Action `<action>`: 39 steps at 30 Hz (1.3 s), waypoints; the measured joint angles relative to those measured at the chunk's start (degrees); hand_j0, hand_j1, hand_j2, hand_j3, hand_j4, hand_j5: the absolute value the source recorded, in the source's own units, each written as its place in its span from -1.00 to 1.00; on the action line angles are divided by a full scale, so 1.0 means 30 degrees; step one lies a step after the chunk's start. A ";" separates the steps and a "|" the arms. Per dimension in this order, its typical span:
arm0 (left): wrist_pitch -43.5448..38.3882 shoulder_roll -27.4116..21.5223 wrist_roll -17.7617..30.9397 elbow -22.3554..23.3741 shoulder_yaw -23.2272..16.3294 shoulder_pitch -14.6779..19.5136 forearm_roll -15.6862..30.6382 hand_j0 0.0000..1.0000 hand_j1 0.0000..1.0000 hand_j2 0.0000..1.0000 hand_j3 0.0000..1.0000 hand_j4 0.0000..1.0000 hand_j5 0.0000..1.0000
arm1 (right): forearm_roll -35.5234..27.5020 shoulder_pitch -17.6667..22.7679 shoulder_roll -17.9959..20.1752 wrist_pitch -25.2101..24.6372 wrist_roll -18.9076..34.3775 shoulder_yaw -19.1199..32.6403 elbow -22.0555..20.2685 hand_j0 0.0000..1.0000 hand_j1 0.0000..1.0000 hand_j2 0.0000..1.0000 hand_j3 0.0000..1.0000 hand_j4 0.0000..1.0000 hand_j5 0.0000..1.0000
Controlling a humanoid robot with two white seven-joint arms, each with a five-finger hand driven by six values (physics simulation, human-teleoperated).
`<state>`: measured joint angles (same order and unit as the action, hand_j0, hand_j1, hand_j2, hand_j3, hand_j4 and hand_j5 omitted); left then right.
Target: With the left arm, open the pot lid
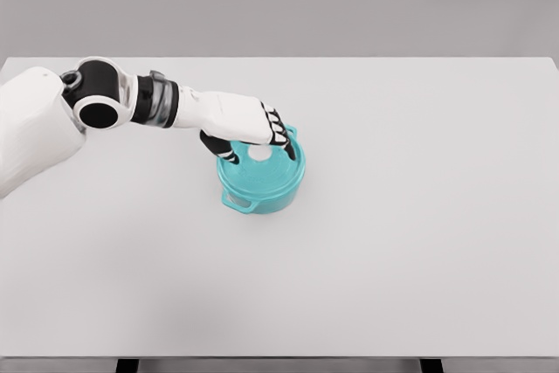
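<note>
The left robot hand (pixel 253 133) sits over the lid (pixel 262 166), fingers open on either side of its knob (pixel 260 155). The teal pot (pixel 262 185) stands mid-frame on the bench (pixel 419 216).

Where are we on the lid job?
Done: the left hand has reached over the teal pot. In hand: its fingers are open on either side of the white knob on the lid. Left: the lid looks seated, not lifted yet.

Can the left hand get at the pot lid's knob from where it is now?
Probably yes: the left hand is already over the teal pot, fingers open on either side of the white knob, nothing else nearby.
</note>
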<state>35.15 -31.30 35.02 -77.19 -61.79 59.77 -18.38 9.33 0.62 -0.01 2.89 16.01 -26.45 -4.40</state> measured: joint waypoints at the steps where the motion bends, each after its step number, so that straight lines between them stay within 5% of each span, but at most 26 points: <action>1: 0.0000 0.0011 0.0000 0.0044 -0.0014 0.0000 -0.0046 0.58 0.58 0.58 0.58 0.58 0.58 | 0.0000 0.0000 0.0000 0.0000 0.0001 0.0000 0.0000 1.00 1.00 1.00 1.00 1.00 1.00; 19: -0.0004 0.0029 -0.0001 0.0088 -0.0077 0.0293 -0.0158 -0.20 -0.20 -0.20 -0.20 -0.20 -0.20 | 0.0000 0.0000 0.0000 0.0000 -0.0001 0.0000 0.0000 1.00 1.00 1.00 1.00 1.00 1.00; 25: -0.0020 -0.0599 0.0002 0.0020 -0.0087 0.1288 -0.0102 -0.21 -0.21 -0.21 -0.21 -0.21 -0.21 | 0.0000 0.0000 0.0000 0.0000 -0.0003 0.0001 0.0000 1.00 1.00 1.00 1.00 1.00 1.00; 31: -0.0005 -0.3500 0.0002 -0.0079 -0.0166 0.1582 -0.0172 -0.21 -0.21 -0.21 -0.21 -0.21 -0.21 | 0.0000 0.0000 0.0000 0.0000 0.0005 0.0000 0.0000 1.00 1.00 1.00 1.00 1.00 1.00; 36: 0.0018 -0.5121 -0.0020 -0.0027 -0.0194 0.1377 -0.0724 -0.05 -0.05 -0.05 -0.05 -0.05 -0.05 | 0.0000 0.0000 0.0000 0.0000 0.0004 0.0000 0.0000 1.00 1.00 1.00 1.00 1.00 1.00; 38: 0.0016 -0.5345 -0.0013 0.0007 -0.0199 0.1113 -0.0794 0.26 0.26 0.26 0.26 0.26 0.26 | 0.0000 0.0000 0.0000 0.0000 0.0005 0.0000 0.0000 1.00 1.00 1.00 1.00 1.00 1.00; 39: 0.0012 -0.5410 -0.0009 0.0022 -0.0200 0.1084 -0.0802 0.63 0.63 0.63 0.63 0.63 0.63 | 0.0000 0.0000 0.0000 0.0000 0.0003 0.0000 0.0000 1.00 1.00 1.00 1.00 1.00 1.00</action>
<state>35.18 -47.53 35.00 -77.13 -62.39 63.02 -20.79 9.33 0.62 -0.01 2.89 16.01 -26.45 -4.40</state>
